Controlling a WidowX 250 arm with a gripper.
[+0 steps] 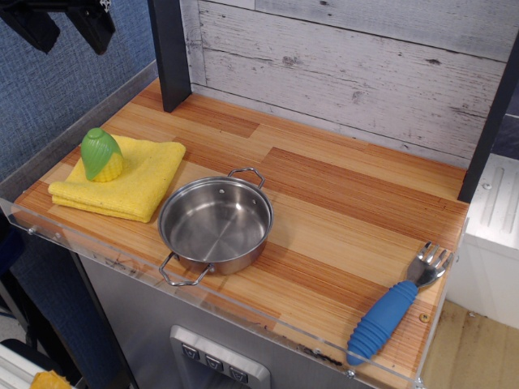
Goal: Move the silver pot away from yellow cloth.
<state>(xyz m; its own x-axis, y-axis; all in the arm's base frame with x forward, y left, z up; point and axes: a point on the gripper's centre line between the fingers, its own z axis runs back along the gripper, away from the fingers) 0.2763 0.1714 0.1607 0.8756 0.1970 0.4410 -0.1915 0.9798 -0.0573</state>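
The silver pot (pixel 216 224) stands upright and empty on the wooden table near the front edge, with one wire handle toward the back right and one toward the front left. Its left rim is close to the right edge of the yellow cloth (pixel 139 180), which lies folded at the left of the table. A small green-and-yellow toy corn (pixel 101 155) sits on the cloth. My gripper (pixel 63 23) hangs high at the top left corner, far above the cloth; only its dark fingers show, and they look spread apart.
A fork with a blue ribbed handle (pixel 395 309) lies at the front right corner. A dark post (pixel 169 53) stands at the back left, another at the right edge (pixel 489 130). A clear acrylic lip (pixel 243 312) runs along the table's front.
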